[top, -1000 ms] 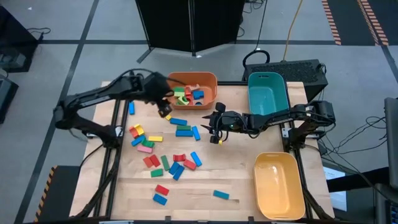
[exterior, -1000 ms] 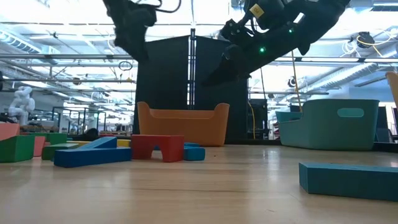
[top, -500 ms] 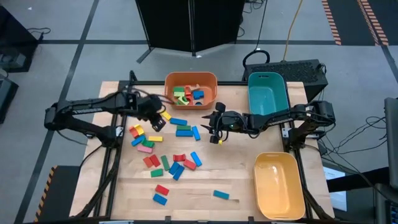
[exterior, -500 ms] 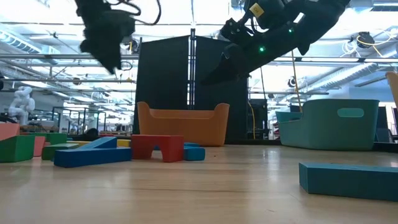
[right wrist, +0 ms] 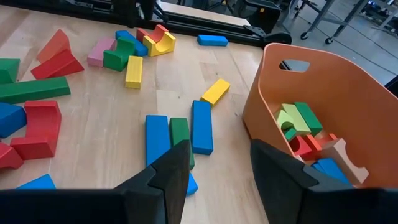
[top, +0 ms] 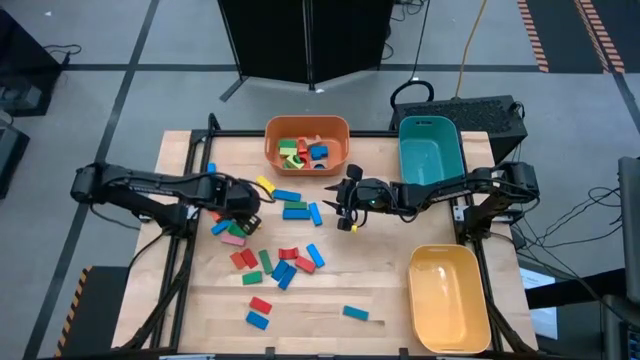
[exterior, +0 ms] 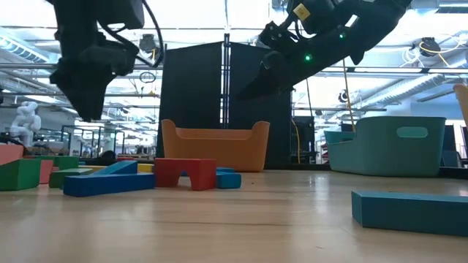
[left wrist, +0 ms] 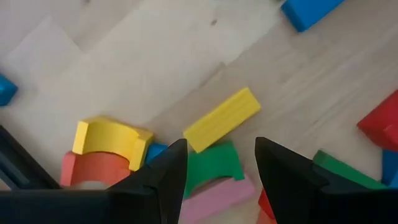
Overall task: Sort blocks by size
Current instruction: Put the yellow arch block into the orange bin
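So far you have only a handful of blocks in the orange bin (top: 307, 141); the teal bin (top: 430, 150) and yellow bin (top: 449, 298) look empty, and most blocks (top: 270, 235) lie loose on the bench (top: 380, 270). Your left tool (top: 240, 203) hangs open and empty over the left cluster, a yellow block (left wrist: 222, 119) just ahead of its fingers. Your right tool (top: 345, 205), also open and empty, waits right of the blue blocks (right wrist: 179, 134).

Loose blocks (top: 262, 240) lie before one bin (top: 307, 145), left of two others (top: 432, 155).
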